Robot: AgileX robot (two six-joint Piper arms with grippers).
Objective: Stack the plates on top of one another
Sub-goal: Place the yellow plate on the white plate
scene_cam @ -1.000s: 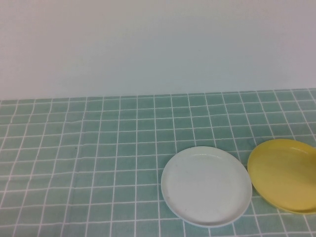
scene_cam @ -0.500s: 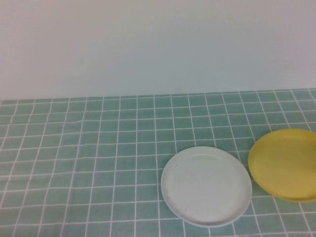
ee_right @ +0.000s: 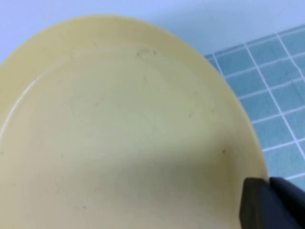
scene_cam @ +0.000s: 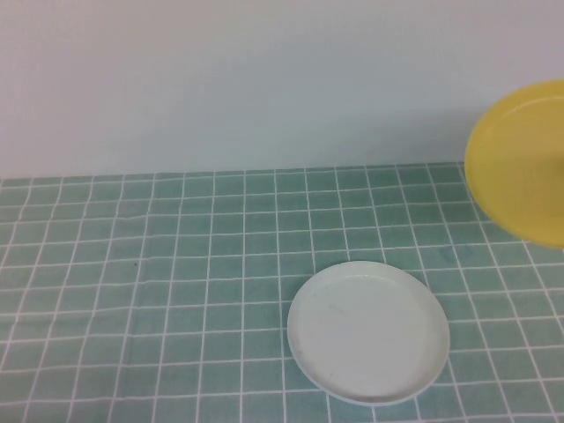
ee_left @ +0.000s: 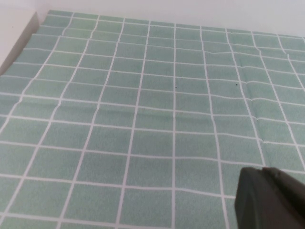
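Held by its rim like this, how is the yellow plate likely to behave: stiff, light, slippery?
The yellow plate, raised clear of the tablecloth and tilted, shows no sag, so it is probably stiff and light. The right end effector pinches only its smooth rim, so it might pivot or slip. The left end effector hangs shut over bare cloth.

A green tablecloth (ee_left: 143,119) ruled with a grid of thin white lines fills the left wrist view, its fabric lying in shallow ripples that bend the lines slightly. A pale wall (ee_left: 190,9) runs along the cloth's far edge, and a strip of light surface (ee_left: 12,38) shows at one corner beyond the cloth's side edge. The left gripper (ee_left: 269,198), dark and closed, juts in at a near corner, above the cloth.
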